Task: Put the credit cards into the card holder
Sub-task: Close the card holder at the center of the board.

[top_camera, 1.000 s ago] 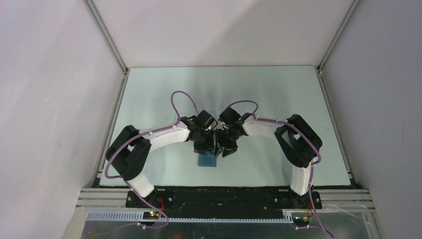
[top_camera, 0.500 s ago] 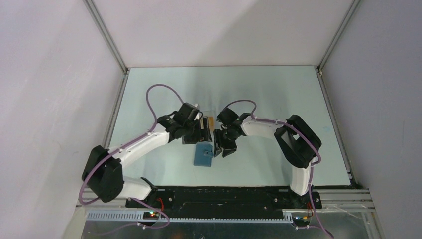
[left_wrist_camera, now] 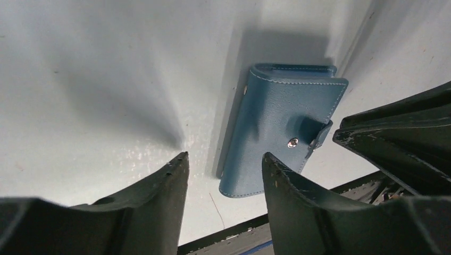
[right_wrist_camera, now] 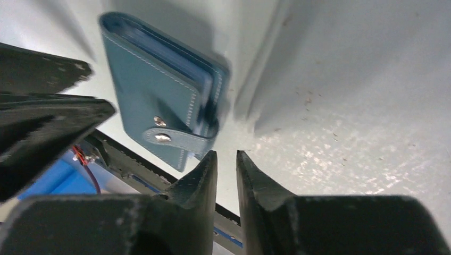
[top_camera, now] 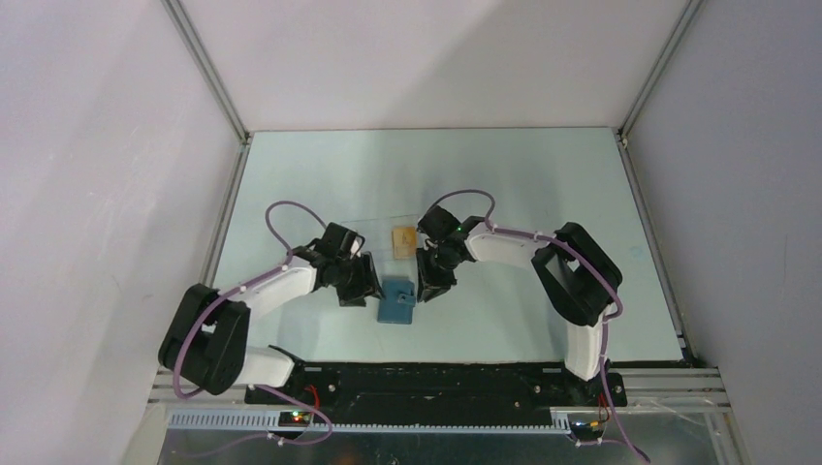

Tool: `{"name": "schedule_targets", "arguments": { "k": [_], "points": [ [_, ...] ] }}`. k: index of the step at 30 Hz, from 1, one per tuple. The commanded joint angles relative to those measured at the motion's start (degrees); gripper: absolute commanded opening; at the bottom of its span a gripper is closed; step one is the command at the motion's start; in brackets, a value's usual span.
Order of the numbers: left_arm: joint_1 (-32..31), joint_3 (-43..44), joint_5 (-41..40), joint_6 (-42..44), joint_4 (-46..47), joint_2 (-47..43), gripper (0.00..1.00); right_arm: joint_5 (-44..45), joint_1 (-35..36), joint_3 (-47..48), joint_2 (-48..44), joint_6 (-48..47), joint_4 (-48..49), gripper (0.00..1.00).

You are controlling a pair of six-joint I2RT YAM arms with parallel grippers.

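The blue card holder (top_camera: 396, 301) lies folded shut on the table between my two grippers. It also shows in the left wrist view (left_wrist_camera: 287, 127) and in the right wrist view (right_wrist_camera: 154, 90), its snap strap over one edge. One orange-tan credit card (top_camera: 403, 240) lies flat just beyond it. My left gripper (top_camera: 363, 289) is open and empty, low at the holder's left side, its jaws (left_wrist_camera: 223, 159) apart over bare table. My right gripper (top_camera: 426, 288) is at the holder's right side, its jaws (right_wrist_camera: 226, 155) nearly together with nothing between them.
The faint outline of a clear plastic sheet (top_camera: 383, 223) shows beside the card. The table's black front edge (left_wrist_camera: 298, 199) runs close in front of the holder. White walls enclose the pale table (top_camera: 543, 184) on three sides.
My left arm has swung left, away from above the holder, to its left side. The card it covered now shows. My right gripper has hardly moved.
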Motion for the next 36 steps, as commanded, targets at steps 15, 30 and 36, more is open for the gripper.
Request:
{"name": "schedule_targets", "arguments": {
  "k": [15, 30, 36],
  "points": [
    [-0.64, -2.88, 7.76, -4.04, 13.06, 6.53, 0.22, -3.0, 2.2, 7.05, 4.94, 0.12, 1.72, 0.06],
    [-5.29, -1.1, 6.98, -7.38, 14.57, 7.91, 0.2, -0.03, 2.65, 7.13, 6.75, -0.43, 0.29, 0.06],
    [-5.92, -1.11, 6.39, -7.97, 14.6, 5.63, 0.24, 4.0, 3.31, 7.71, 7.0, -1.62, -1.32, 0.07]
  ]
}}
